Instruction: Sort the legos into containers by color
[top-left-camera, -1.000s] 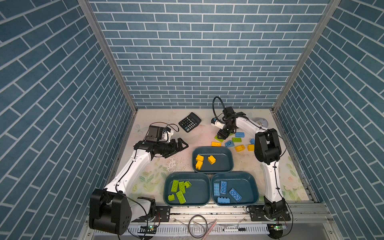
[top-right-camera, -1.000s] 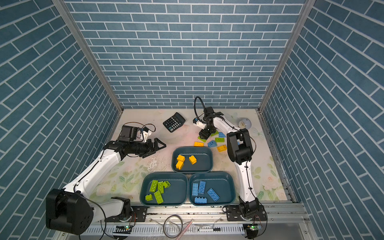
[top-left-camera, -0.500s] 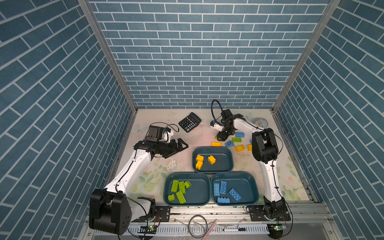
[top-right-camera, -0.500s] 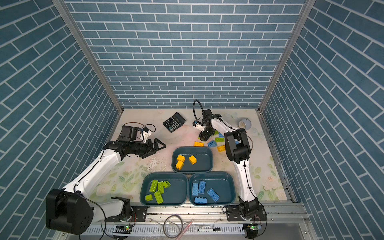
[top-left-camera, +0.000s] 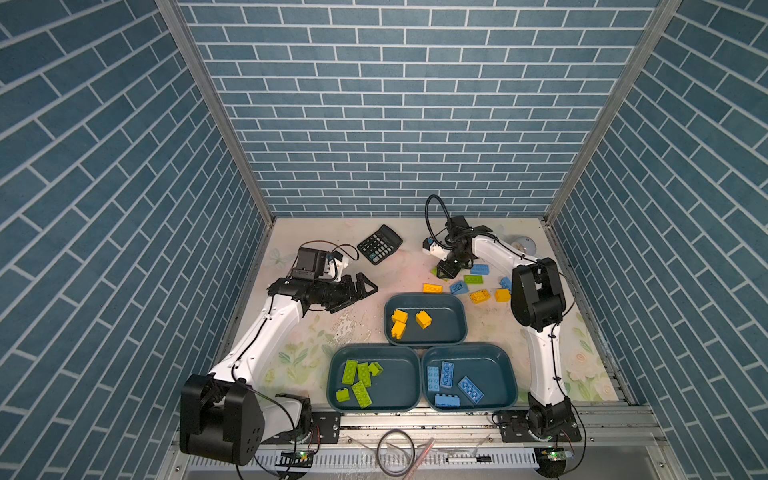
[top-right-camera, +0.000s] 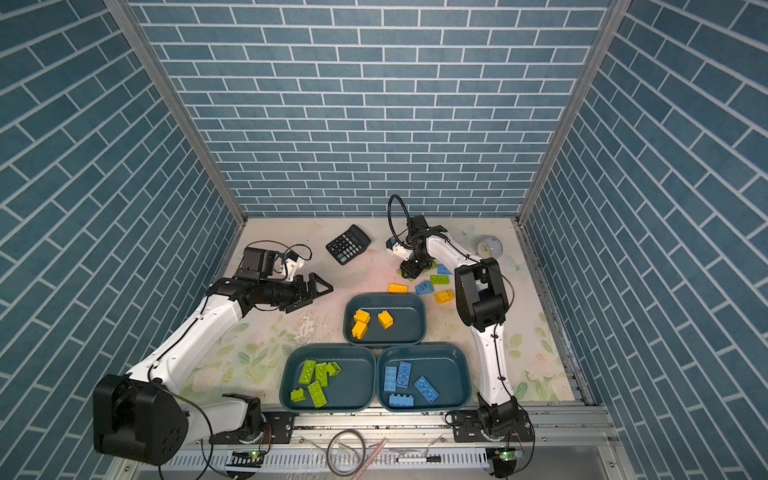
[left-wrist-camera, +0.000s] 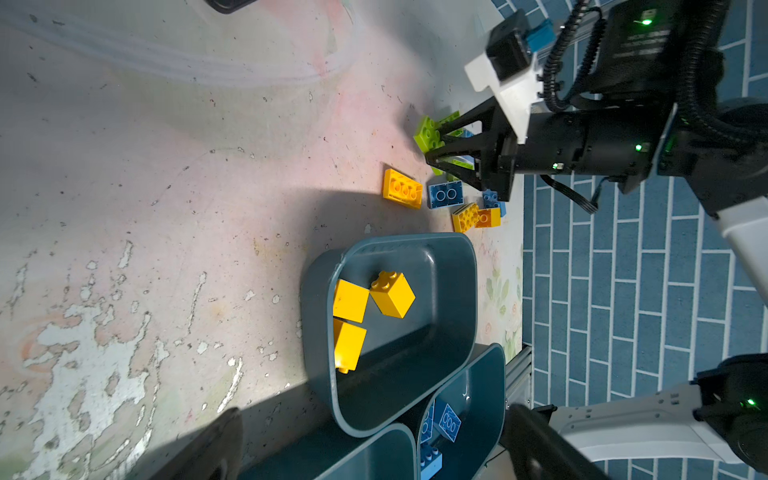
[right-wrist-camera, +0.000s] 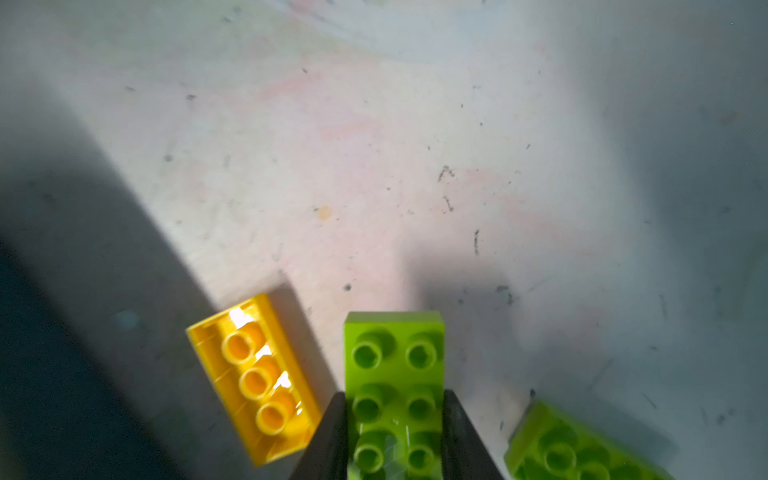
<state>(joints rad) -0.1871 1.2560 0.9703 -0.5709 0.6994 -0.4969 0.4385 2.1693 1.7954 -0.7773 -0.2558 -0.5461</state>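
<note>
Your right end effector (right-wrist-camera: 395, 401) was clamped on a lime green lego (right-wrist-camera: 395, 345) toward the far side of the worn, floral-printed surface (top-left-camera: 395, 266), inside blue brick-patterned walls (top-left-camera: 374, 104). Your left end effector (top-left-camera: 370, 291) hung spread apart, left of the three teal containers (top-left-camera: 449, 328).

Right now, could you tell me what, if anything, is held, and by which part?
The right gripper pinches a lime green brick across its long sides; the left gripper is empty.

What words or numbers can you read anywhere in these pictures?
No text here can be read.
Calculator: the key marks are too small to read.
Black housing on the right arm: faint print, too blurred to read.
</note>
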